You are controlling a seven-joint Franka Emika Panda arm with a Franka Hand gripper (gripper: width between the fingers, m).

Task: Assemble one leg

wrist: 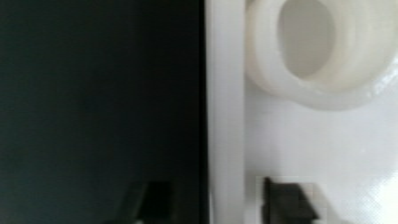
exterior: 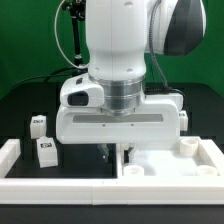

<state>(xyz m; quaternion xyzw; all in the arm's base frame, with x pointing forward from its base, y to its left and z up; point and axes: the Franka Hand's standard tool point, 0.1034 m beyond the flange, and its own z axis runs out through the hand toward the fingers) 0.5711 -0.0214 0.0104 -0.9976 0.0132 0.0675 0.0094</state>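
While my gripper [exterior: 113, 153] hangs low over the near edge of the large white panel [exterior: 160, 160], its fingers are almost shut and pinch the panel's rim. In the wrist view the two dark fingertips [wrist: 151, 205] straddle the panel's [wrist: 302, 150] rim, one over the dark tabletop [wrist: 89, 100] and the other over the white surface. A raised round socket ring [wrist: 311, 92] sits on the panel just beyond my fingers.

The leg [exterior: 46, 152] stands on the tabletop [exterior: 25, 105] toward the exterior view's left, well apart from my gripper, its black-and-white tag facing the camera. A second leg [exterior: 38, 124] stands just behind it, farther from the camera.

A low white rail [exterior: 60, 185] runs along the front and turns up the exterior view's left side, and only the nearer leg stands inside its corner. The panel lies toward the exterior view's right, and more socket rings [exterior: 185, 147] show near its corners. My own broad white hand body hides only part of the panel's far edge. A black cable [exterior: 65, 40] hangs behind the arm against the green backdrop.
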